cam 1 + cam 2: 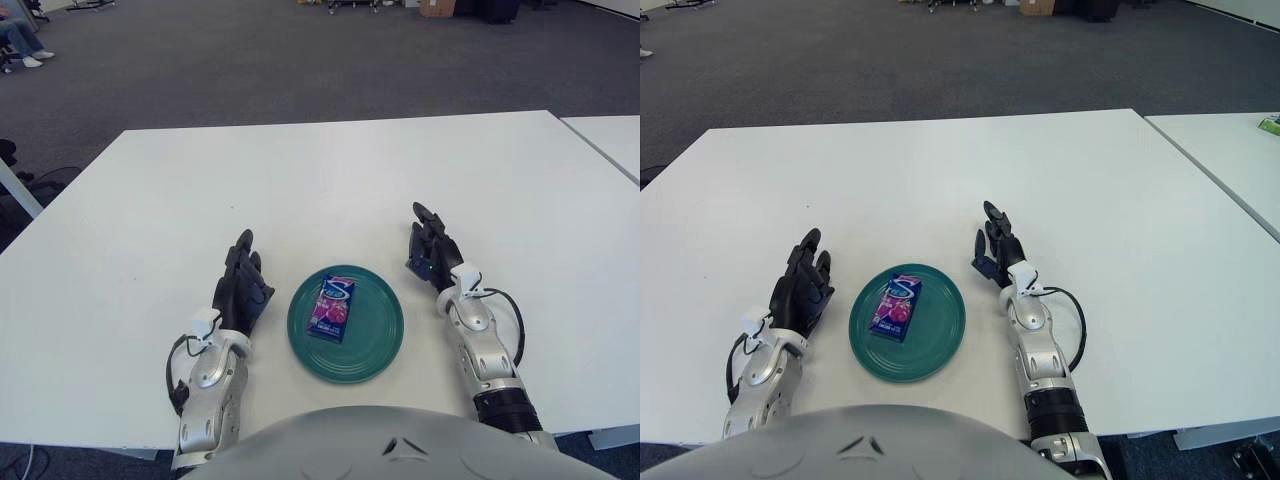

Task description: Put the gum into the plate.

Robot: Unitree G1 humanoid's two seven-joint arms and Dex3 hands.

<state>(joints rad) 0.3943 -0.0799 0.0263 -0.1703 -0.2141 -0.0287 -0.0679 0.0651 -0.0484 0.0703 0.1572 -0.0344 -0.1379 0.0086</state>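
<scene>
The plate (345, 323) is round, teal and shallow with a smooth sheen; it sits on the white table (330, 180) near the front edge; the gum (331, 309), a flat rectangular pack in purple and pink with a blue top, lies flat inside it, a little left of centre, long side running away from the robot. The left hand (240, 290) shows just left of the plate, black fingers extended and loosely spread, holding nothing; the right hand (430, 250) shows to the plate's right and slightly farther back, fingers likewise open and empty; both wrists are silver metal with looped black cables. The right eye view alone shows a small green thing (1269, 124) on the neighbouring table at the far right; the left eye view alone shows a seated person's legs (18, 40) at the top left; grey carpet lies beyond.
</scene>
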